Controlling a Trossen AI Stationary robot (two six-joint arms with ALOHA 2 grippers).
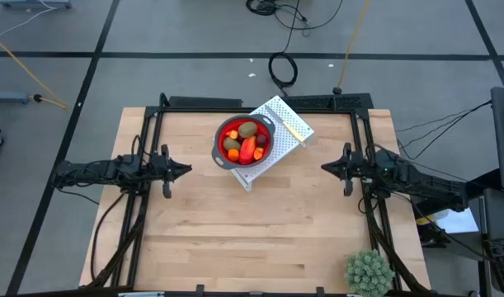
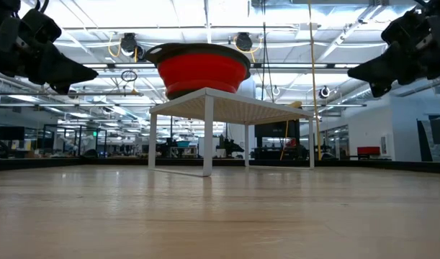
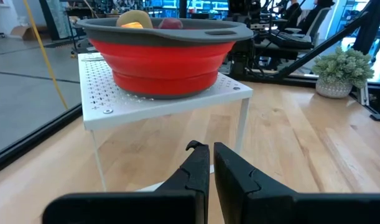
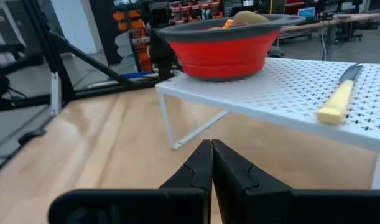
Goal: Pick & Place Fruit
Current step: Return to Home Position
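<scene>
Several fruit pieces point(image 1: 247, 145) in red bowl point(image 2: 201, 72) (atop white shelf point(image 2: 227, 106))

A red strainer bowl point(image 2: 201, 73) sits on a white shelf point(image 2: 238, 109) out across the wooden table point(image 2: 220, 216). The left gripper point(image 2: 88, 72) hangs high on the left and the right gripper point(image 2: 355, 70) high on the right, both pointing inward, well clear of the shelf.

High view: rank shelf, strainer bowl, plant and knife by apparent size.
1. white shelf
2. red strainer bowl
3. spiky green plant. It looks only slightly smaller than the bowl, which sits raised nearer the camera, so this order is unsure.
4. yellow knife, clearly the smallest
</scene>
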